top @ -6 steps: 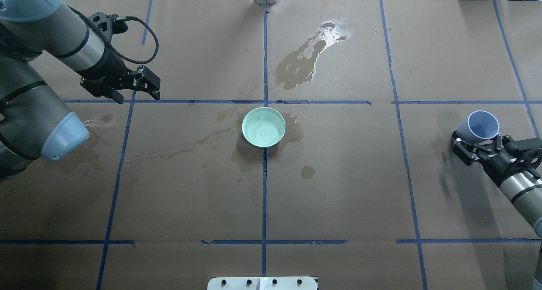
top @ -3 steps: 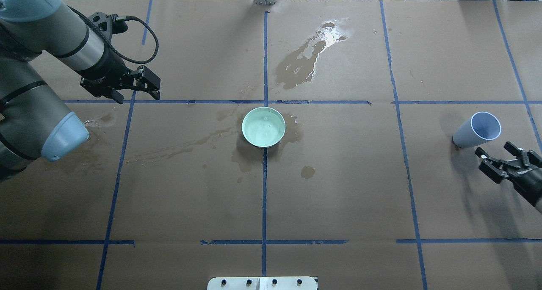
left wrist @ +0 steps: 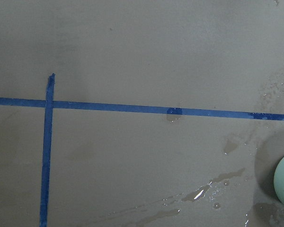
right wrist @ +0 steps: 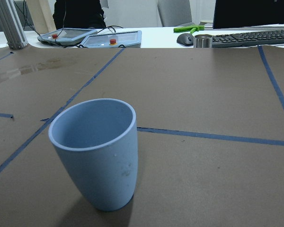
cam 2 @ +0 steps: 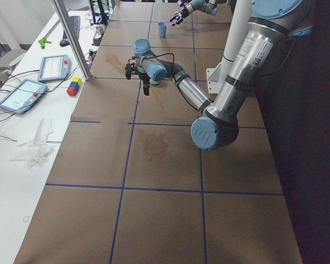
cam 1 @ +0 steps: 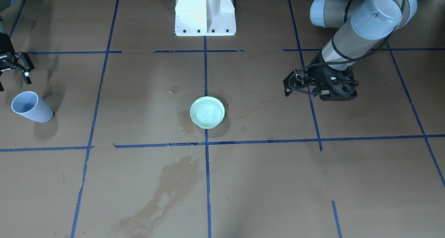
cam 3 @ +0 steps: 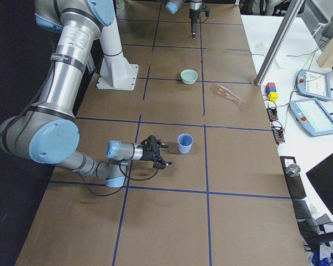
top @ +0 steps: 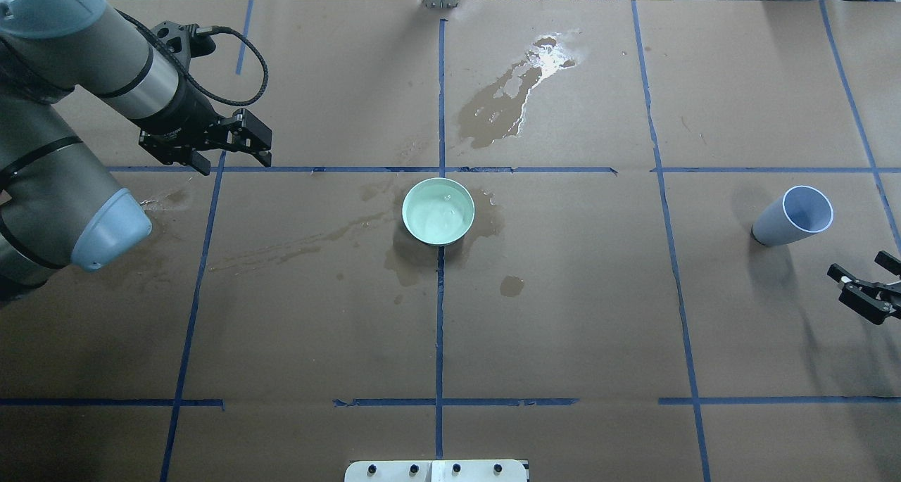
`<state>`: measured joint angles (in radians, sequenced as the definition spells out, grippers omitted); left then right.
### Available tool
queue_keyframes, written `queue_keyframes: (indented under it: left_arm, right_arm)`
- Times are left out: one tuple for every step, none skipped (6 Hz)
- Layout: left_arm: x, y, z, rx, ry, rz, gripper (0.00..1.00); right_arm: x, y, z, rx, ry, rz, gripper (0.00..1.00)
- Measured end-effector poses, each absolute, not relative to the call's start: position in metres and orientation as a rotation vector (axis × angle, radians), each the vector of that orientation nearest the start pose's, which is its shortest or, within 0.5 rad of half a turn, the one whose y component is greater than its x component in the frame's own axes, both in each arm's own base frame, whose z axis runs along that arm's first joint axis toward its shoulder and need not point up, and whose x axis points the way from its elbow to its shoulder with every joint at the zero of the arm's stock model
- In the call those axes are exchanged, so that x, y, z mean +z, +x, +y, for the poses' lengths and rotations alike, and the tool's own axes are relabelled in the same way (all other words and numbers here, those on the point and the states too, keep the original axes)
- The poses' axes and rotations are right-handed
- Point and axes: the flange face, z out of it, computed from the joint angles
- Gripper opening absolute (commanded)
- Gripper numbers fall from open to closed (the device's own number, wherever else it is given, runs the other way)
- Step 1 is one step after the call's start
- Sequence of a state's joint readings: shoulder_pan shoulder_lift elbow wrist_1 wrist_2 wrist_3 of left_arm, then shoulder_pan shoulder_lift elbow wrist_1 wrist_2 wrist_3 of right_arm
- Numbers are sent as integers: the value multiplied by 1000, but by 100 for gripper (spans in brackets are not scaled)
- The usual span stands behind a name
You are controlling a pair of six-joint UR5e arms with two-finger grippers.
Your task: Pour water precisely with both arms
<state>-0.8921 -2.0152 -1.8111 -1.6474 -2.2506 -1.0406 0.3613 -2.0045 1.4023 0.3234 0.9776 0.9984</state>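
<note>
Right gripper (top: 856, 262) hovering at right edge, fingers (top: 845, 276) hanging apart and empty, cup (top: 792, 216) standing near it on the worktop (top: 563, 327), water (top: 436, 214) lying in the centre bowl (top: 438, 241), left gripper (top: 236, 155) hovering upper left, open and empty.

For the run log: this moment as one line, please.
cup: standing alone | right gripper: open beside cup | left gripper: open, empty | bowl: holds water
</note>
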Motion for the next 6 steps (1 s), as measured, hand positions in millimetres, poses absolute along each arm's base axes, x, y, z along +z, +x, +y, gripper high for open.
queue_keyframes:
  left_arm:
    - [281, 334, -519, -86, -18, 976, 100]
    - [275, 341, -516, -95, -28, 980, 100]
    - [270, 347, -513, -100, -33, 982, 100]
    - [265, 356, -510, -108, -30, 980, 100]
    - [257, 370, -506, -122, -30, 976, 100]
    - [246, 389, -499, -136, -31, 973, 100]
  right_arm:
    - [699, -156, -271, 183, 987, -887, 100]
    - [701, -134, -284, 161, 959, -881, 100]
    - [703, -109, -301, 148, 920, -876, 100]
    - [701, -82, -325, 127, 871, -868, 100]
    - [696, -51, -353, 101, 815, -864, 100]
    - [692, -17, -378, 80, 745, -865, 100]
